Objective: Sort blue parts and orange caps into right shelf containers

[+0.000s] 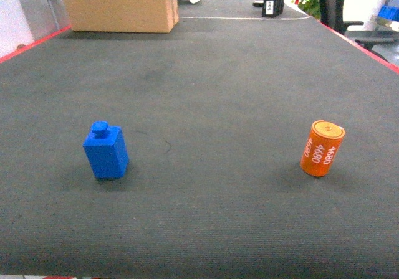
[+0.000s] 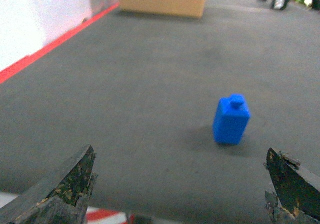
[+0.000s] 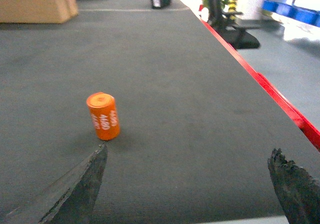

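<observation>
Both claws are hanging spread wide and empty: the left gripper (image 2: 180, 184) facing the upright blue part (image 1: 106, 151), the right gripper (image 3: 187, 184) facing the standing orange cap (image 1: 322, 148). Both pieces are sitting well apart on the dark mat (image 1: 218, 80); a cardboard box (image 1: 118, 5) is resting at its far edge, contents hidden.

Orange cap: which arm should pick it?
Right. The orange cap stands on the right side of the mat, just ahead of the open right tool; the left tool faces the blue part.
</observation>
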`<state>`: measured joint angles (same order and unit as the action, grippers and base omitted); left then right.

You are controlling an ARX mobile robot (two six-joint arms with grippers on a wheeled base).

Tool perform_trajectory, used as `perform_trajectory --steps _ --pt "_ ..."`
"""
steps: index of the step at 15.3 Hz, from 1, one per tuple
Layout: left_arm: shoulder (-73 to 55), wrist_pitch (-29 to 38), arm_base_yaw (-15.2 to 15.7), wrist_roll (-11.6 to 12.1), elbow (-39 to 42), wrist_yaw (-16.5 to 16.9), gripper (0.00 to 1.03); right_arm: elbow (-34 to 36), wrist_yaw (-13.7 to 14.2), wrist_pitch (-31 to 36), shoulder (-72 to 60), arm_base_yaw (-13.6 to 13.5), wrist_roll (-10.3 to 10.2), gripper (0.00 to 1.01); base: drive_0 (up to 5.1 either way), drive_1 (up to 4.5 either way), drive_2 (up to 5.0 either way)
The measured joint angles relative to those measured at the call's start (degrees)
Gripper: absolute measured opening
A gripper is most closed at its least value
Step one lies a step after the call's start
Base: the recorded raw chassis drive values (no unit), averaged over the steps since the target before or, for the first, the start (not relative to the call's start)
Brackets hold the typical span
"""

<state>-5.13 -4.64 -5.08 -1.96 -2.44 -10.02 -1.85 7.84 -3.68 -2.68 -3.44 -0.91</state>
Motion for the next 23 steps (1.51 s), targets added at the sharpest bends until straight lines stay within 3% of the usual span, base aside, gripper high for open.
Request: perform_trajectory --steps 1,2,3,5,6,7,9,23 --pt "-9.2 5.9 -6.1 -1.3 -0.6 -8.1 0.98 -0.8 11.1 5.2 -9.6 -6.8 -1.2 0.98 0.0 0.00 0.0" --pt "-17.9 14.1 -7.8 -2.0 -0.7 -10.4 0.98 -1.4 18.0 13.2 -18.2 -10.3 -1.7 0.98 0.0 0.00 0.0" --pt "-27.9 23.9 -6.6 -2.4 -1.7 -10.6 0.98 -3.0 20.3 22.0 -27.8 -10.4 -2.2 0.98 0.0 0.00 0.0" --pt "-49.0 41.9 -7.4 -2.4 -8.4 -7.5 0.98 -8.9 16.1 38.6 -49.5 -10.0 -3.0 0.98 0.0 0.00 0.0" --pt "-69.3 51.3 -8.0 -2.5 -15.9 -5.7 0.98 -16.5 12.5 48.0 -70.9 -10.1 -3.7 0.98 0.0 0.00 0.0" --pt "-83.8 53.9 -9.1 -2.6 -23.2 -4.7 0.98 -23.4 10.8 49.9 -86.8 -11.1 -5.4 0.98 0.0 0.00 0.0" --pt "-91.4 54.7 -9.5 -2.6 -27.3 -3.8 0.98 -26.6 10.2 50.1 -93.0 -11.2 -7.1 0.98 0.0 0.00 0.0" --pt "-109.5 56.2 -9.0 -1.6 -37.2 -3.5 0.98 -40.8 7.6 47.8 -111.7 -9.3 -9.2 0.98 0.0 0.00 0.0"
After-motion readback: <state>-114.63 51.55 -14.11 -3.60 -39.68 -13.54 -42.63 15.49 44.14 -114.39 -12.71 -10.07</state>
